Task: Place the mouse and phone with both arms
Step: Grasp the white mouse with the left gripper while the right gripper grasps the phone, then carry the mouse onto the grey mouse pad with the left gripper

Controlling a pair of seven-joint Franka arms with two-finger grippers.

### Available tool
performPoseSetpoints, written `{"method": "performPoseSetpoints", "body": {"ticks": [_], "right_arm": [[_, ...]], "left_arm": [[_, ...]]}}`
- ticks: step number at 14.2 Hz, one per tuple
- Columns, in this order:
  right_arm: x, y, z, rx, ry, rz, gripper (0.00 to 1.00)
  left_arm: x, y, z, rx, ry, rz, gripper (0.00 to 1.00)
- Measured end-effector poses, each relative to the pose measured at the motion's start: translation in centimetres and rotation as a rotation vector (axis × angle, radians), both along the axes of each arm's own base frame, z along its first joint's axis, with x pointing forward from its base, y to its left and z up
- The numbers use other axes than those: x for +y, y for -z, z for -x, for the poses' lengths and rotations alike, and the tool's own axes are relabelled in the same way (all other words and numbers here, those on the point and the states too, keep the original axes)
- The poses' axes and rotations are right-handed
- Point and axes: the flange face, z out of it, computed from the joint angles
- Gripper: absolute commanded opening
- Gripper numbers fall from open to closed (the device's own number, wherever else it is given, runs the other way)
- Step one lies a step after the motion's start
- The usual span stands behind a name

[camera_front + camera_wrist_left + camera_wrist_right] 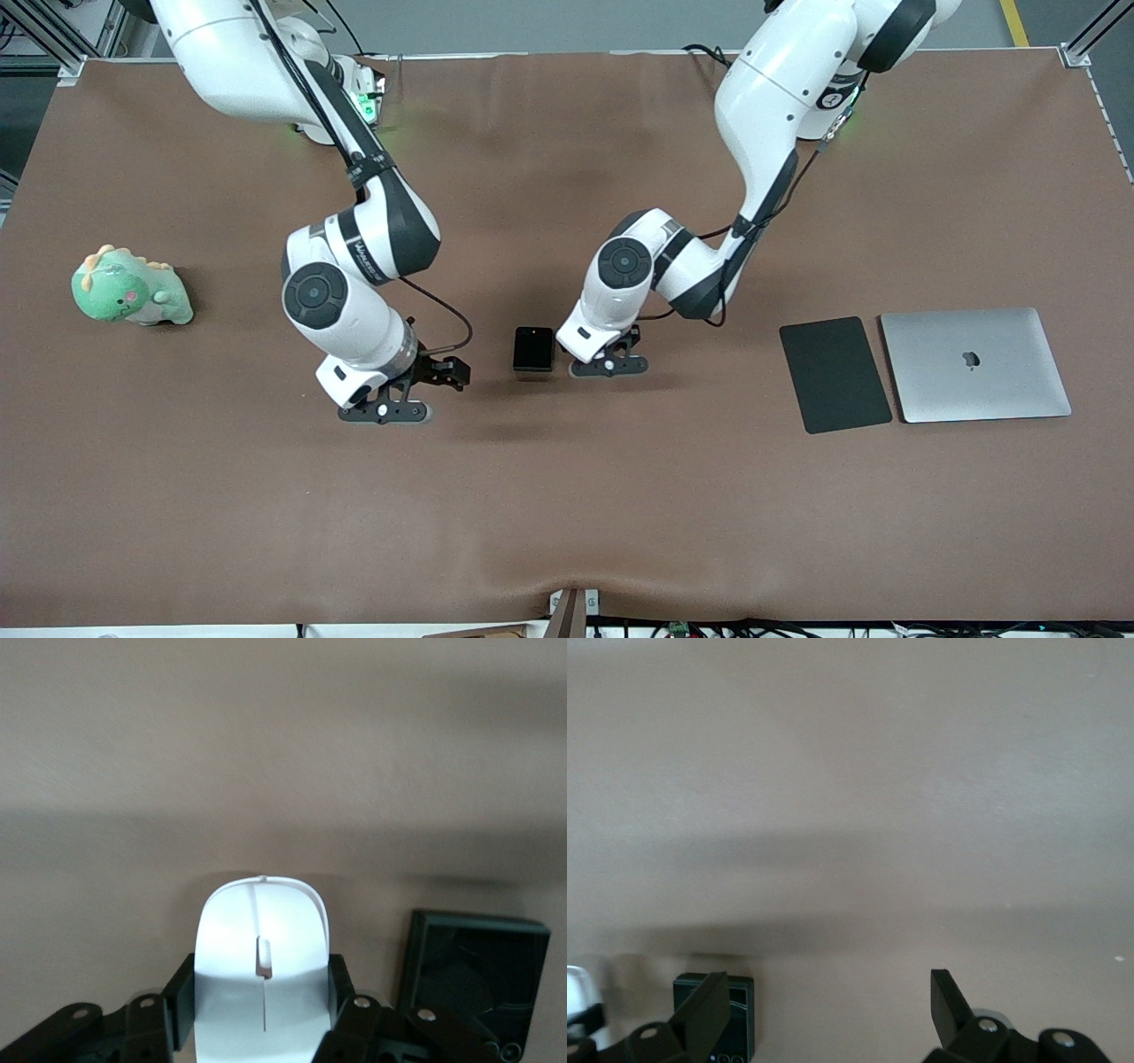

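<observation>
The white mouse (261, 921) sits between the two black fingers of my left gripper (261, 985), which press on its sides low over the brown table. In the front view my left gripper (611, 356) hides the mouse. The black phone (533, 350) lies flat on the table right beside that gripper, toward the right arm's end; it also shows in the left wrist view (469, 979). My right gripper (415, 390) is open and empty, well above bare table, apart from the phone. Its wrist view shows the gripper (828, 997) with the phone (737, 1014) partly hidden by one finger.
A dark grey pad (834, 374) and a closed silver laptop (974, 365) lie side by side toward the left arm's end of the table. A green plush dinosaur (131, 288) sits at the right arm's end.
</observation>
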Motion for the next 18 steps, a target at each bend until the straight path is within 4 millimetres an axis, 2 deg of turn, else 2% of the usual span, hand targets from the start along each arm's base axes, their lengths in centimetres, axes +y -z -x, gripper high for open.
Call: {"method": "performPoseSetpoints", "body": {"ticks": [3,5,7,8,10,13,18], "right_arm": [[2.9,2.1,-0.3,-0.004,0.03,-0.008,1.0],[6.4,5.3,-0.1,-0.036,0.075,-0.031,1.0],[10.2,8.4,1.3,-0.043,0.054,-0.022,1.0],[11.5,9.2,2.0,-0.049,0.031,-0.005,1.0],[13.5,9.8,3.4,-0.068,0.002,0.035,1.0],[15.8,10.5,5.6,-0.067,0.003,0.086,1.0],[14.2,12.8,6.3,0.016,0.056,0.172,1.0]], "left_arm": [[4.3,-4.6,-3.0,-0.003,0.034,-0.026,0.53],[7.9,-7.5,-5.0,-0.021,0.06,-0.031,0.53],[12.0,-9.2,-6.6,-0.037,0.095,-0.039,0.53],[14.3,-9.7,-7.2,-0.039,0.114,-0.045,0.53],[18.6,-9.7,-8.0,-0.03,0.134,-0.06,0.53],[23.5,-8.9,-8.2,0.0,0.143,-0.079,0.53],[32.2,-6.9,-8.5,0.054,0.097,-0.094,0.54]]}}
